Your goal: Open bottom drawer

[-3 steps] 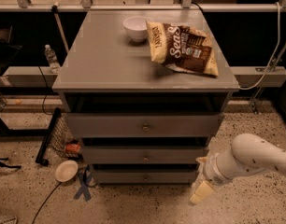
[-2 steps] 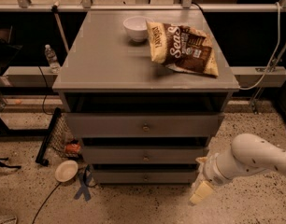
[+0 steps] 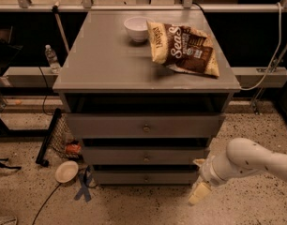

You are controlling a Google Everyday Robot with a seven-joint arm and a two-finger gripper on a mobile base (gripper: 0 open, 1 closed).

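- Three drawers face you on the near side of the grey cabinet (image 3: pixel 64 86). The bottom drawer (image 3: pixel 120 177) is the lowest, just above the floor, with a flat grey front and one small round knob (image 3: pixel 146 177) at its centre.
- You see a dark strip above each drawer front. Whether the bottom drawer is pulled out at all cannot be told from this angle.
- Your pincer (image 3: pixel 200 193) hangs low at the right near corner of the cabinet, just right of the bottom drawer's front and close to the floor. It is apart from the knob.
- The pincer is spread wide open; it shows only as a cream tip pointing down and to the left.
- The white arm (image 3: pixel 249 161) reaches in from the right edge of the scene toward that corner.
- On the surface (image 3: pixel 106 55), a small white bowl (image 3: pixel 135 28) stands at the far side. A brown and yellow chip bag (image 3: pixel 183 48) lies just right of it, stretching toward the right edge.
- On the floor left of the cabinet you have a shallow pale dish (image 3: pixel 66 171) and a blue tape cross (image 3: pixel 83 189) beside the bottom drawer's left end.
- A water bottle (image 3: pixel 51 58) stands on a ledge further left and back.
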